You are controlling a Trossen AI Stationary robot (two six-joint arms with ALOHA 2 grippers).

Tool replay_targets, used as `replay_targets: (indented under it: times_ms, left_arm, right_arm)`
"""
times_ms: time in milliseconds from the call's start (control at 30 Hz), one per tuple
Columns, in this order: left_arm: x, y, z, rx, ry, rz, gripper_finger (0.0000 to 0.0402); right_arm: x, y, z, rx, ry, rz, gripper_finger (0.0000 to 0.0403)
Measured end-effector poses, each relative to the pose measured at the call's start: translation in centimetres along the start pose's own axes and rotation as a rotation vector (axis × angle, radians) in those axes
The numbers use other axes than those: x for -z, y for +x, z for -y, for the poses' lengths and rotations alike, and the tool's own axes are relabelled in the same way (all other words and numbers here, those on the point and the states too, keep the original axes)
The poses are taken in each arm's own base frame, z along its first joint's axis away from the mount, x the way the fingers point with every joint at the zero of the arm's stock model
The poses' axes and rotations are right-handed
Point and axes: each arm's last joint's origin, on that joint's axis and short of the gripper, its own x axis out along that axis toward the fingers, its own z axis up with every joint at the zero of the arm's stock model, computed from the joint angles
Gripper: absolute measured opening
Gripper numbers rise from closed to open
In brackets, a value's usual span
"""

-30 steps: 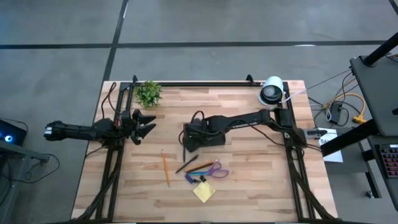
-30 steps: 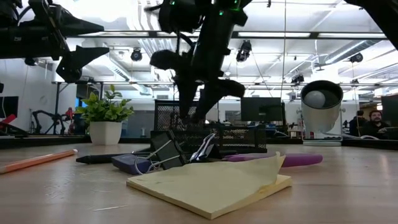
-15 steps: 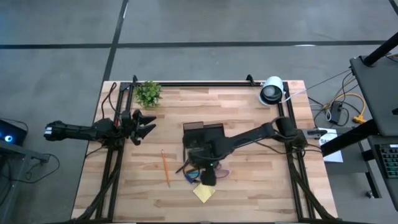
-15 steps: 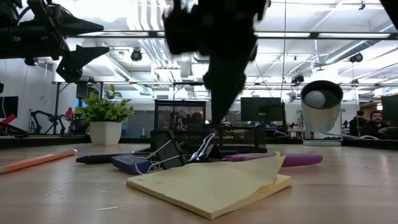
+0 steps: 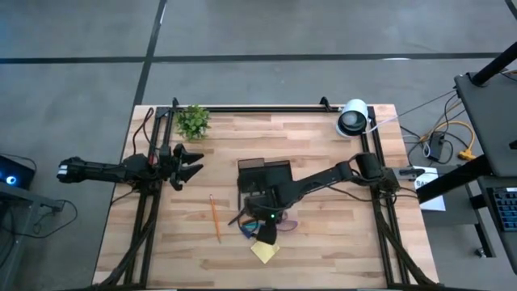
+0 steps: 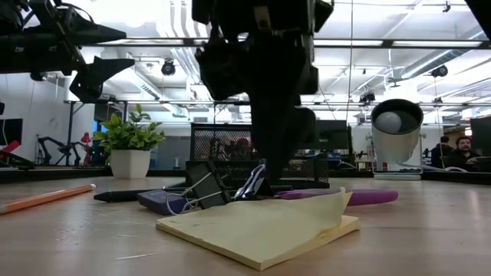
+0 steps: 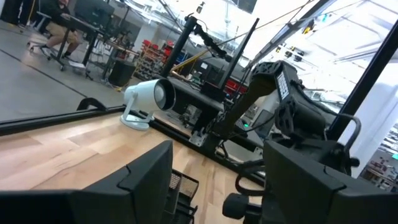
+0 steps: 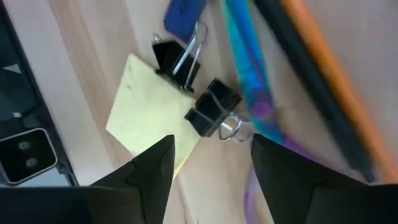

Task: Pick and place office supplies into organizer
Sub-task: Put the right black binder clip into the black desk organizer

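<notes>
Right hand (image 8: 208, 158) open, poised over binder clip (image 8: 211, 107) near sticky-note pad (image 8: 146, 115). Clip judged rigid, light; grasp advised across body. Left hand (image 5: 187, 162) open, idle at table left edge.

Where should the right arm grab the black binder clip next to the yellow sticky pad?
Take the binder clip by its black body from straight above, jaws across its narrow width. The wire handles are thin and likely to slip. The right gripper hangs open over it, and the sticky pad touches one side.
</notes>
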Motion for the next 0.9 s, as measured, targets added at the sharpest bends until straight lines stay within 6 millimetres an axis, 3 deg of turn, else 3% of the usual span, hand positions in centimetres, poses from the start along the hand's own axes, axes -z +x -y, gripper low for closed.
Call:
replay_targets:
  times_ms: [433, 900]
  left_arm:
    - [0.05, 0.02, -0.01, -0.002, 0.002, -0.005, 0.0235]
    - [0.29, 0.03, -0.12, -0.013, 0.010, -0.029, 0.0235]
  right_arm:
    - [-0.36, 0.78, 0.36, -0.074, 0.119, 0.039, 0.0191]
    - [-0.57, 0.87, 0.89, -0.042, 0.154, 0.073, 0.0018]
